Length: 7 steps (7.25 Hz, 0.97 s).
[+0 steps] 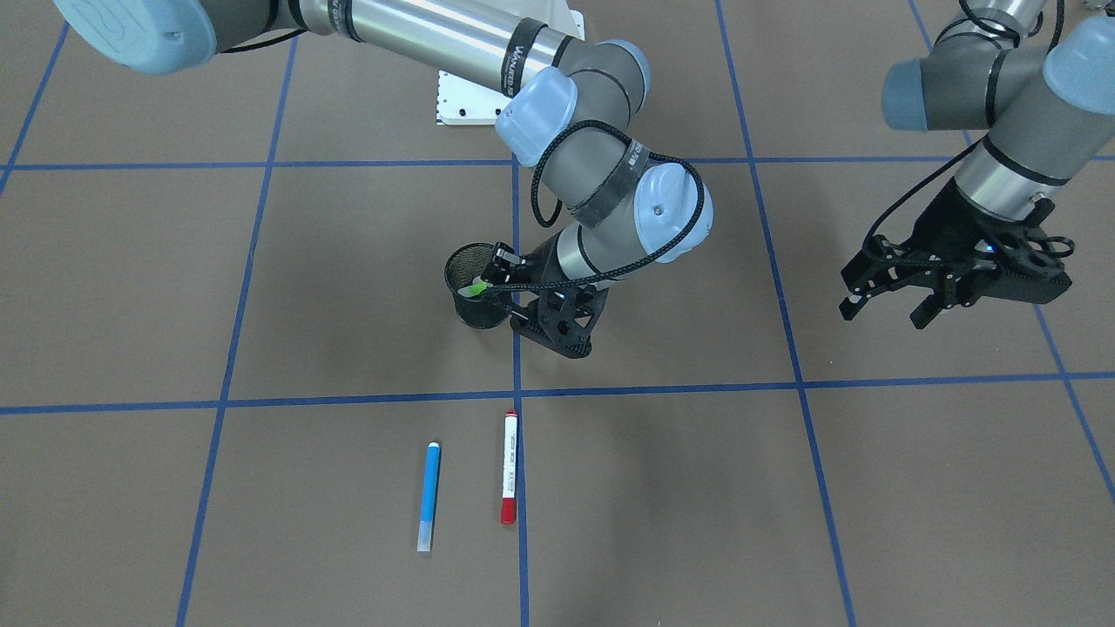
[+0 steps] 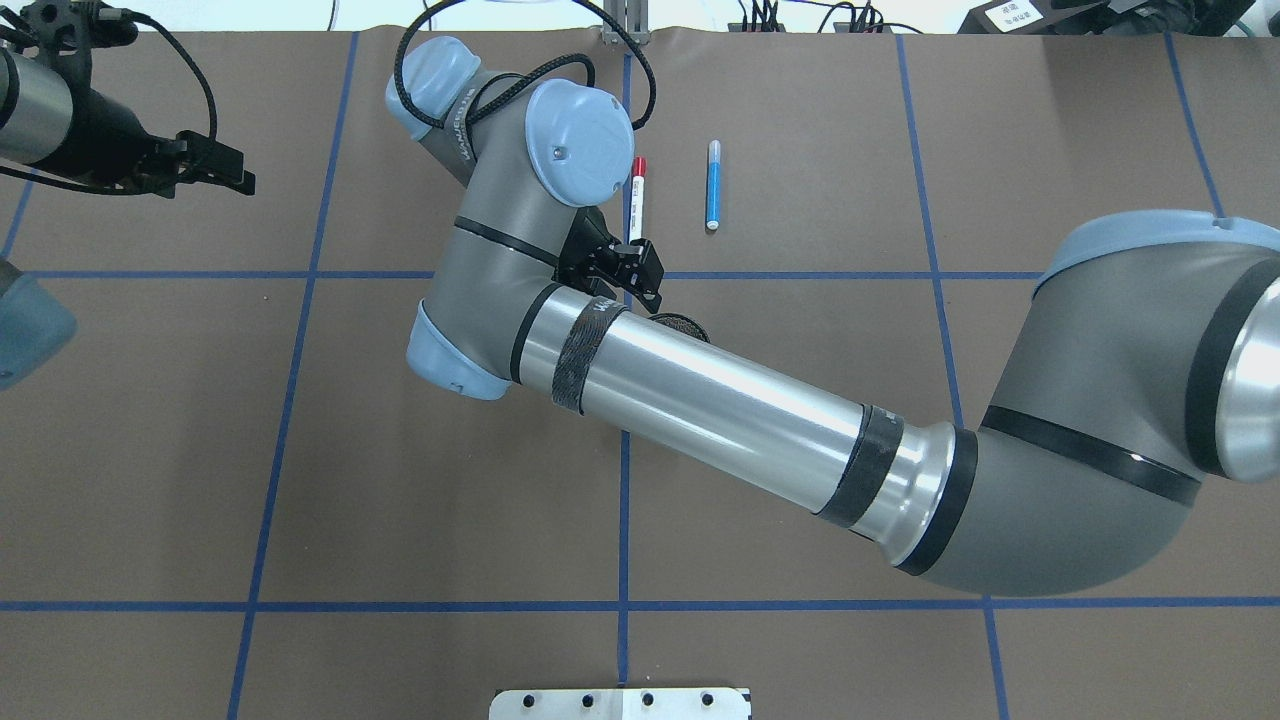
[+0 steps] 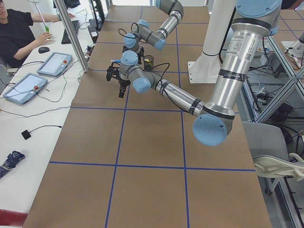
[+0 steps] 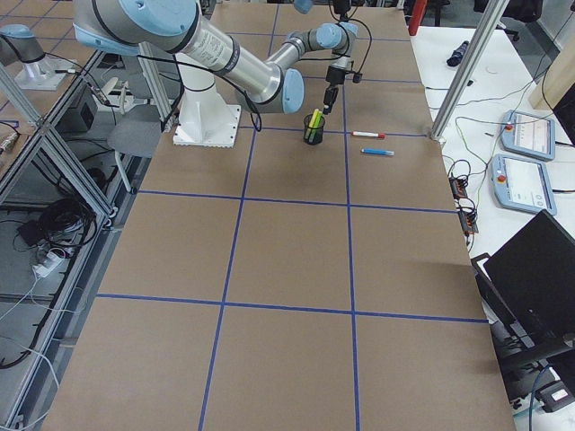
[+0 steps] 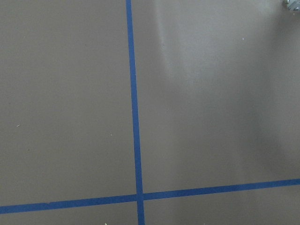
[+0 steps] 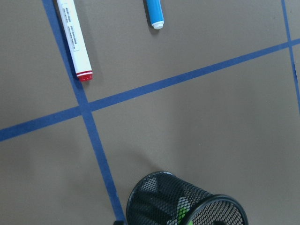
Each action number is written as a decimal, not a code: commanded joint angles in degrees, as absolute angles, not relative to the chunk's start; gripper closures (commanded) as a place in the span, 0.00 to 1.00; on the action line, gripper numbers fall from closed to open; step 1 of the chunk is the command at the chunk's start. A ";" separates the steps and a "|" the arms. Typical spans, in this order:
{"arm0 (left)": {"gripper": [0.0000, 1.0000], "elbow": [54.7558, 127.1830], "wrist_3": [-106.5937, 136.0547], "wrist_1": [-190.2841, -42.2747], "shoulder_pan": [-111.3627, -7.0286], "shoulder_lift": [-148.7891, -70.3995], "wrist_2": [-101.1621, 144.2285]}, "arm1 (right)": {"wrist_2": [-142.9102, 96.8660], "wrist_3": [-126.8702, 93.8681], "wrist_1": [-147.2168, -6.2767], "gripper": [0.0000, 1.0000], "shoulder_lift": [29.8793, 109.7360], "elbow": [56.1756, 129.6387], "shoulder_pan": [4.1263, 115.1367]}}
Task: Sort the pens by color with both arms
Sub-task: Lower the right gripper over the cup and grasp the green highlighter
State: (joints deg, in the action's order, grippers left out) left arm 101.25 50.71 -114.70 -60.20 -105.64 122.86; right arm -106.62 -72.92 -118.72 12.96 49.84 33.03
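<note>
My right pincer [image 1: 505, 286] hangs open by the cup [image 1: 453, 261] — the green pen [image 1: 476, 287] sits inside, so that one looks sorted. The blue pen [image 1: 429, 496] and red pen [image 1: 510, 466] lie on the desk [image 1: 261, 287], not yet picked. My left pincer [image 1: 881, 313] is open too — well apart.

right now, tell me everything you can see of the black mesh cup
The mesh cup is a black wire-mesh cylinder with a solid rim, open at the top. It stands upright on the brown table, right beside a blue tape line. A green pen leans inside it, and the right side view shows what looks like a yellow pen with it. The right end effector hangs close beside the cup; whether they touch cannot be told.
</note>
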 commanded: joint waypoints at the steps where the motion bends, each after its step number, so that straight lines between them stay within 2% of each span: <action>1: 0.01 101.34 50.71 -114.70 -60.21 -105.65 122.87 | -106.70 -73.04 -119.09 0.43 13.01 49.92 32.96; 5: 0.01 101.07 50.71 -114.79 -60.03 -105.64 122.87 | -106.70 -73.04 -121.29 0.44 13.10 50.62 31.99; 7: 0.01 101.07 50.71 -114.79 -60.03 -105.73 122.87 | -106.61 -73.04 -121.46 0.51 12.92 51.24 32.17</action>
State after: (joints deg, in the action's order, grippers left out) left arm 101.08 50.71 -114.79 -60.05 -105.70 122.87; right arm -106.68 -73.04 -121.36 13.01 50.89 32.04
